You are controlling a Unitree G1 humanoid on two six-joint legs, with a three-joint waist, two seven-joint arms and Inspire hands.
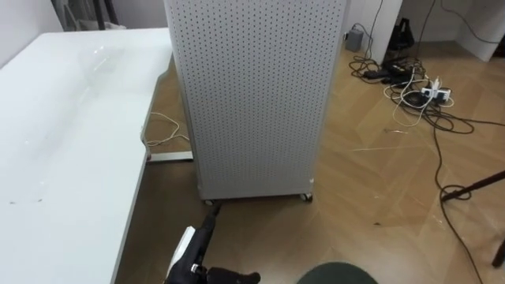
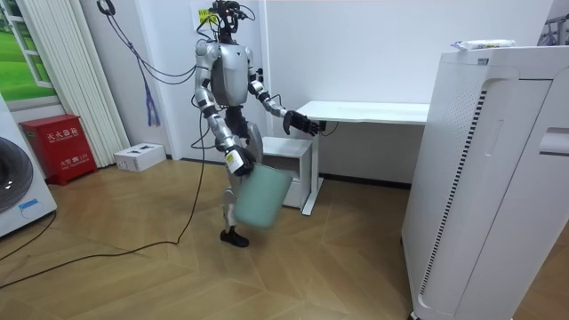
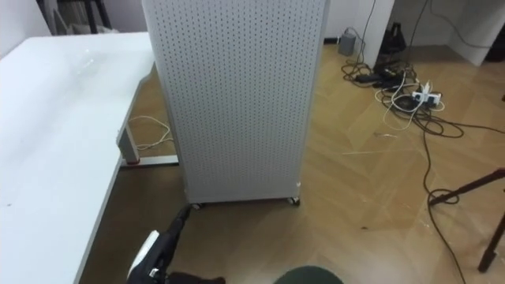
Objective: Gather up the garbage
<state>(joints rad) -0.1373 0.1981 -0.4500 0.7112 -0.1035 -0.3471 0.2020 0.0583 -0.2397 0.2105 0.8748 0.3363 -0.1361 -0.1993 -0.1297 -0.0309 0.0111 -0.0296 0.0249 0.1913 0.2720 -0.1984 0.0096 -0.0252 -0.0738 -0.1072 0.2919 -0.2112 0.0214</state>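
Observation:
I stand on the wooden floor beside a white desk (image 2: 373, 111). A teal waste bin (image 2: 260, 197) hangs at my hip from my right hand (image 2: 240, 165), whose fingers are curled over its rim. The bin's dark rim (image 1: 339, 274) shows at the bottom of the left eye view. My left hand (image 2: 300, 124) reaches out level toward the desk's corner with relaxed fingers and holds nothing. It sits low in the left eye view (image 1: 207, 274). A flat pale packet (image 2: 484, 44) lies on top of a tall white unit (image 2: 489, 178).
A white perforated cabinet on castors (image 1: 252, 95) stands straight ahead, with the desk top (image 1: 63, 118) to its left. Tangled cables and a power strip (image 1: 410, 87) lie on the floor at the far right. A dark stand leg (image 1: 473, 189) crosses there. A red box (image 2: 53, 147) stands by the curtain.

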